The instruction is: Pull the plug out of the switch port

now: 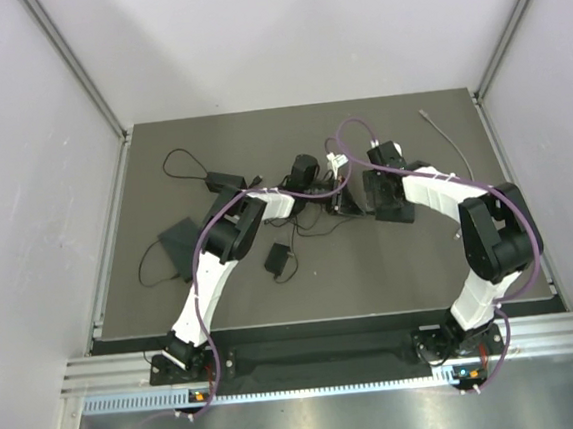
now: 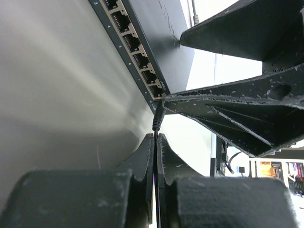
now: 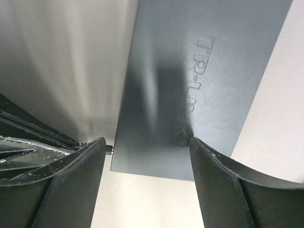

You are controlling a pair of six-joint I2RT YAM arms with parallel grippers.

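Observation:
The black TP-Link switch [image 1: 391, 205] lies right of the middle of the dark mat. In the left wrist view its row of ports [image 2: 133, 42] runs away up and left. A black plug [image 2: 158, 118] sits in the switch's near end, partly behind a right finger [image 2: 228, 118]. My left gripper [image 2: 156, 135] is shut on the thin cable just behind the plug; from above it is left of the switch [image 1: 340, 200]. My right gripper [image 3: 147, 142] is open, with its fingers over the switch's top [image 3: 190, 71] near the end. The plug's tip [image 3: 109, 150] shows beside the left finger.
A black power adapter [image 1: 279, 260] lies on the mat in front of the arms. A flat black piece [image 1: 181, 239] and another adapter [image 1: 225, 180] with looped cables lie to the left. A grey cable [image 1: 451, 140] lies at the back right. Grey walls stand on both sides.

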